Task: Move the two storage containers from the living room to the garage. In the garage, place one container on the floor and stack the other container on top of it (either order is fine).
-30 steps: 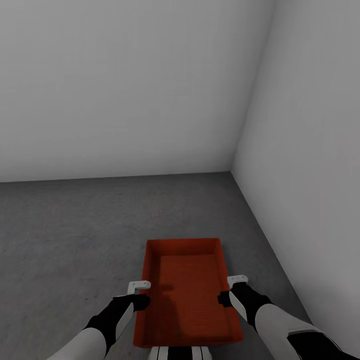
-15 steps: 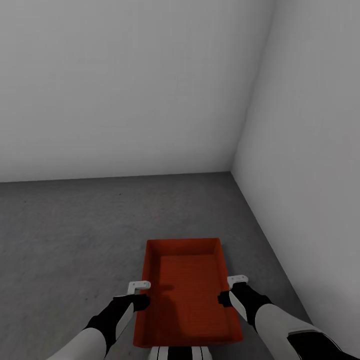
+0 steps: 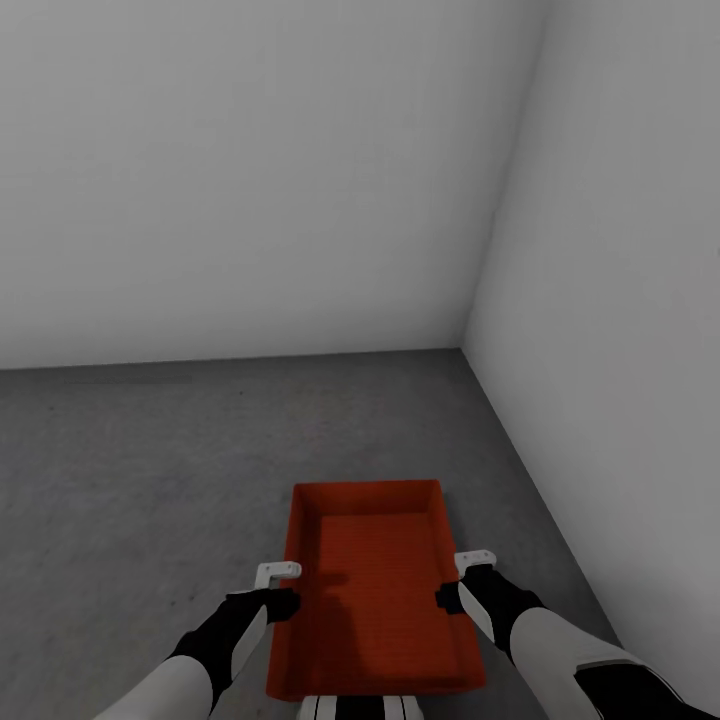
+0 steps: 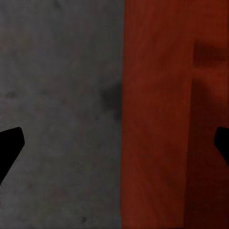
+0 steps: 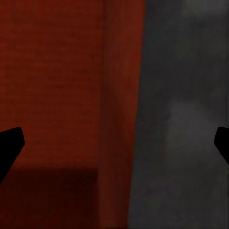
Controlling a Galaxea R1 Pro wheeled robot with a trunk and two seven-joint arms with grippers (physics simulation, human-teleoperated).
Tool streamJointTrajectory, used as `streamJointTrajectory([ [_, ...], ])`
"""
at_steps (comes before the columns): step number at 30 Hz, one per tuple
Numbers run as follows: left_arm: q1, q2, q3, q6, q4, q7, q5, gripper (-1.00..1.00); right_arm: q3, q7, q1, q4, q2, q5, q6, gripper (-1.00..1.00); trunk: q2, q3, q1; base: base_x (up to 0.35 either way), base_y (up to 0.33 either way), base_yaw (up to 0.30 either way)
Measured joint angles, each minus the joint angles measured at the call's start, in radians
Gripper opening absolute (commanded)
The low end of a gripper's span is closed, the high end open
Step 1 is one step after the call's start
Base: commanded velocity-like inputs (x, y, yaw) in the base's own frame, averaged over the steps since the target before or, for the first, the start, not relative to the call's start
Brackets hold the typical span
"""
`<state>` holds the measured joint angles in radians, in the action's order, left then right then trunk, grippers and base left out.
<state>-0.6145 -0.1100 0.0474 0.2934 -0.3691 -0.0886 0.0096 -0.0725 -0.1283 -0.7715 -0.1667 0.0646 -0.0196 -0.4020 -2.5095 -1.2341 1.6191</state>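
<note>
One red-orange storage container [image 3: 372,590] lies lengthwise in front of me over the dark grey garage floor [image 3: 150,470]; I cannot tell whether it touches the floor. My left gripper [image 3: 283,602] is at its left long wall and my right gripper [image 3: 450,597] at its right long wall. In the left wrist view the dark fingertips [image 4: 10,143] stand far apart, the left gripper [image 4: 114,148] open astride the container wall [image 4: 152,119]. In the right wrist view the right gripper [image 5: 114,148] is likewise open, with the wall [image 5: 119,105] between its fingertips [image 5: 11,140].
A plain white wall [image 3: 250,180] closes the garage ahead, and another white wall [image 3: 620,300] runs along the right, meeting it in a corner. Bare concrete stretches to the left and ahead of the container. The right wall is close to my right arm.
The whole picture has slid down very slightly, floor line and container together, so the camera moved. Both arms and grippers keep their places at the container's walls.
</note>
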Motion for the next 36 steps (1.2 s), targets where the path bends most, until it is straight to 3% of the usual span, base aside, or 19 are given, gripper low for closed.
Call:
streamJointTrajectory([
  [9,0.000,0.000,0.000,0.000,0.000,0.000,0.000,1.00,0.000,0.000,0.000,0.000,0.000,0.000,0.000,1.00,0.000,0.000,0.000,0.000,0.000,0.000],
  [36,0.000,0.000,0.000,0.000,0.000,0.000,0.000,1.00,0.000,0.000,0.000,0.000,0.000,0.000,0.000,1.00,0.006,0.104,-0.012,0.000,0.000,0.000],
])
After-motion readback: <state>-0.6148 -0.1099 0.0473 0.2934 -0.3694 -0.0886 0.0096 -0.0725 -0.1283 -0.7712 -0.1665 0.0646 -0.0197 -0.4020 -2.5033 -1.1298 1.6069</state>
